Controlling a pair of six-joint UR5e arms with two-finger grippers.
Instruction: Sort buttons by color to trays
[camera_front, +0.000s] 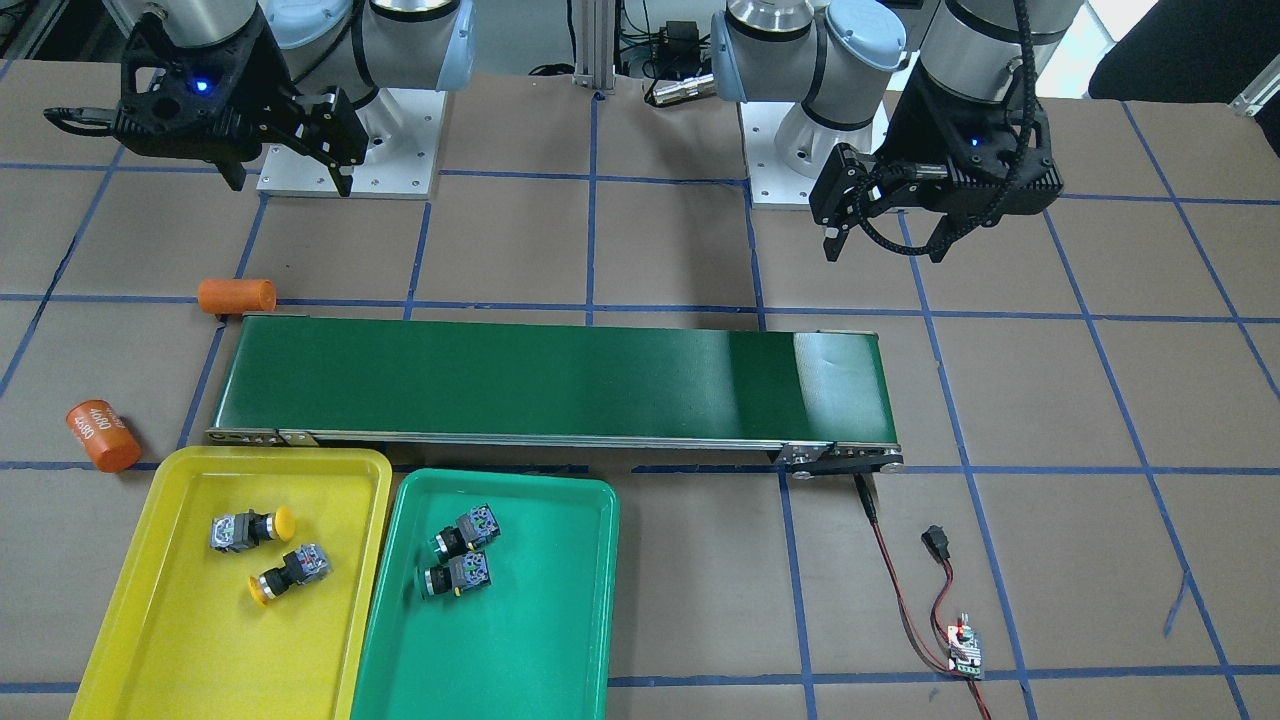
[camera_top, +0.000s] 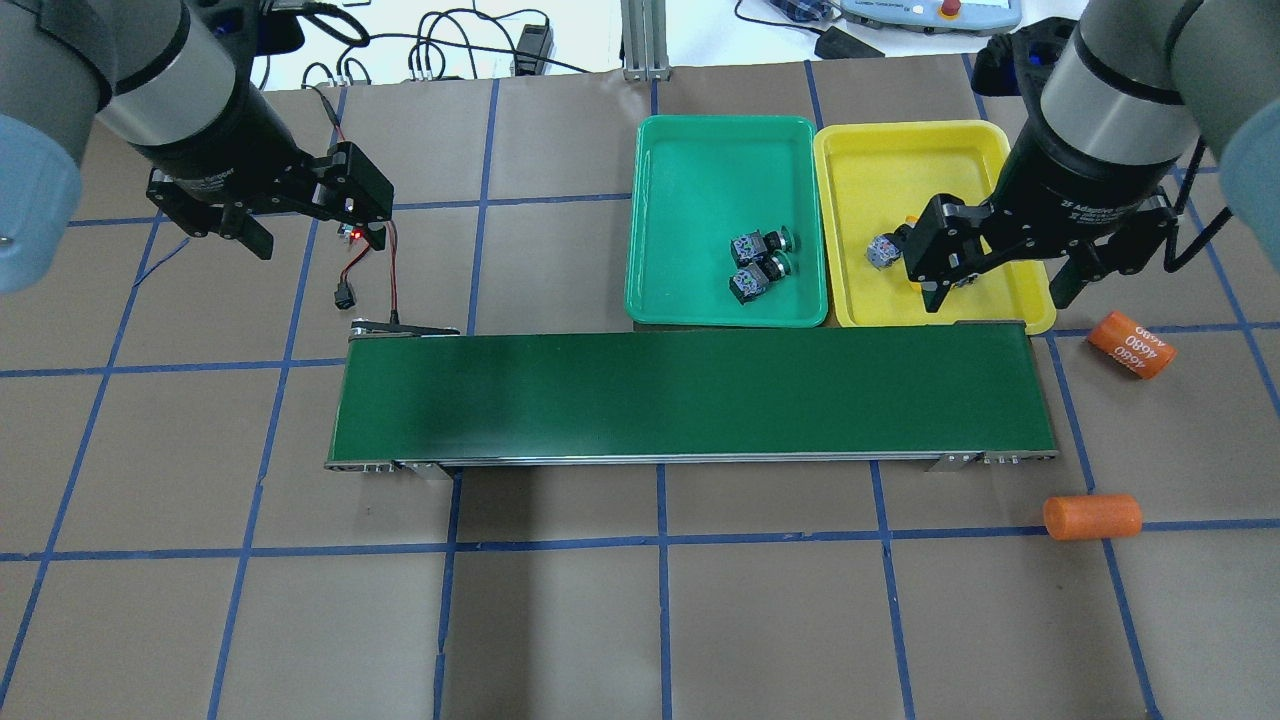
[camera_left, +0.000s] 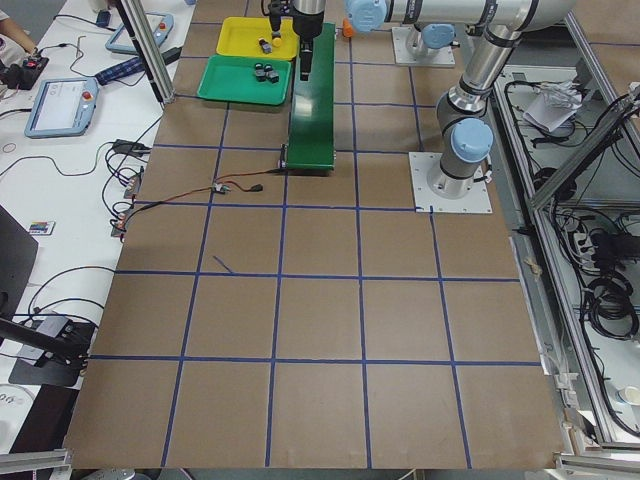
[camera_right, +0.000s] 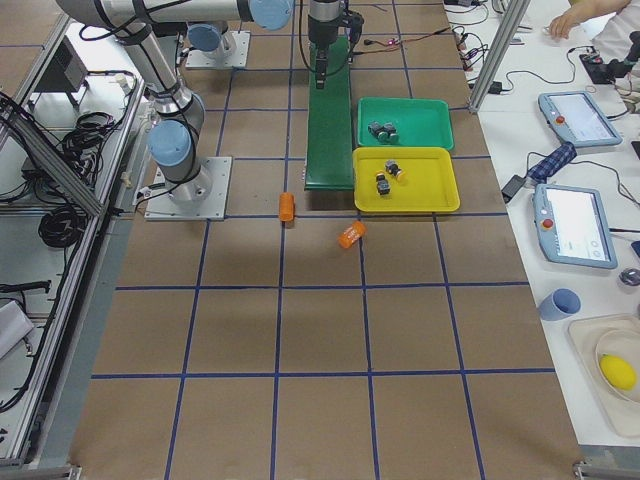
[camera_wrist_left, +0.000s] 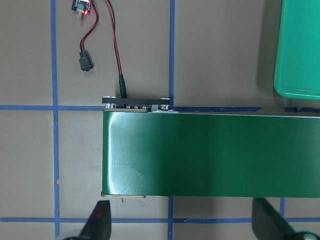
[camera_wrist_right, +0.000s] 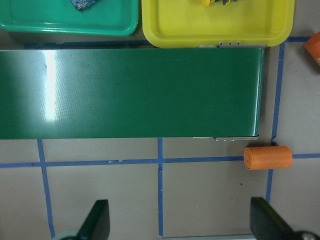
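Left hand (camera_wrist_left: 182, 222) spread wide, empty, up near one end of the conveyor belt (camera_wrist_left: 210, 155). Right hand (camera_wrist_right: 181, 220) likewise, near the other end. Yellow buttons (camera_front: 250, 528) sit in yellow tray (camera_front: 200, 660), green buttons (camera_front: 465, 530) in green tray (camera_front: 500, 660). Looks sorted. Stay high, clear of trays, ignore orange cylinders (camera_front: 237, 295).

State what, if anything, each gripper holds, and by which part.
Nothing is held. The left gripper and the right gripper are both open and empty; the buttons lie in the yellow tray and the green tray.
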